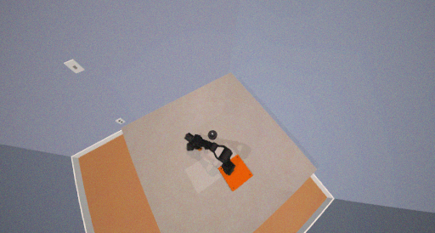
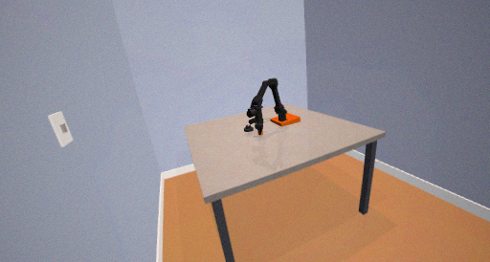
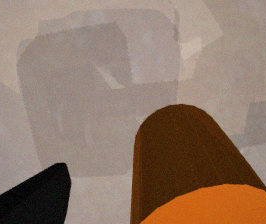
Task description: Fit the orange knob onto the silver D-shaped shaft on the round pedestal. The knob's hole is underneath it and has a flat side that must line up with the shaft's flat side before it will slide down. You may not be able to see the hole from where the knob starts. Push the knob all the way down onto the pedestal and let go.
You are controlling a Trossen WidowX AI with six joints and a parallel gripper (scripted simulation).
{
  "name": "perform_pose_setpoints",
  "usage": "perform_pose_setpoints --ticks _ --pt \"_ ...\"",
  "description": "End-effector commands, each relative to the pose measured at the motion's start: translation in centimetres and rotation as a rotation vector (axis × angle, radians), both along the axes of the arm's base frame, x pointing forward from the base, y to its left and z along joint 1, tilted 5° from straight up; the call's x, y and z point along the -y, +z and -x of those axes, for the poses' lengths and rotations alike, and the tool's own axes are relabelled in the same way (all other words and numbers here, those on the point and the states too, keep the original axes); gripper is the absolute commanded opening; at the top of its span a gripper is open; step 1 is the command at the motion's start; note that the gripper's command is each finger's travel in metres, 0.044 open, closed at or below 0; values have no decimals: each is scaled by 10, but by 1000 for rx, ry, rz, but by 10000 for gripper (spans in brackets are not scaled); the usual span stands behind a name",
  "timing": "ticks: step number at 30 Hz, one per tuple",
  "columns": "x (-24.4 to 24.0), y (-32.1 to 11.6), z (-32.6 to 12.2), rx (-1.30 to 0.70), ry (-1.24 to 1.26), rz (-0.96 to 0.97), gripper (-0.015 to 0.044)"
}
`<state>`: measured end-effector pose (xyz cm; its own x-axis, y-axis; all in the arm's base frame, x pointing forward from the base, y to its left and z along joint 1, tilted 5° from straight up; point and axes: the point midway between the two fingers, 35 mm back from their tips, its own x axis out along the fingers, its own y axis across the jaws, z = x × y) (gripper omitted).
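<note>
The orange knob [image 3: 224, 206] [image 2: 261, 133] [image 1: 200, 149] stands upright on the table, its flat round top toward the wrist camera. Its underside and hole are hidden. My gripper [image 3: 177, 162] [image 2: 259, 130] is open and points down over the knob. In the wrist view one black finger is at the lower left and the other at the right edge, with the knob between them, nearer the right one, and gaps on both sides. The dark round pedestal [image 1: 212, 134] [image 2: 248, 128] stands close beside the gripper. Its shaft is too small to make out its flat side.
The arm's base stands on an orange plate [image 1: 243, 177] [image 2: 291, 120] on the grey-beige table [image 1: 187, 116] [image 2: 316, 140]. Shadows and pale reflections of the arm lie on the table top. Walls rise behind two of the table's sides.
</note>
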<state>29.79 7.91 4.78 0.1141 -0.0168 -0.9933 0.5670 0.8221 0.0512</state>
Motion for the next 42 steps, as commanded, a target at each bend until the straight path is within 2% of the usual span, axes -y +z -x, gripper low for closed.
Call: perform_pose_setpoints --ticks 1,3,13,19,24,42 --pt "1 -7 1 -6 3 5 440" --pt "1 -8 1 -6 3 5 440" --pt "1 -8 1 -6 3 5 178" --pt "1 -8 1 -6 3 5 138" --pt "1 -1 0 -6 3 5 6" --pt "-3 54 -2 -5 3 5 0"
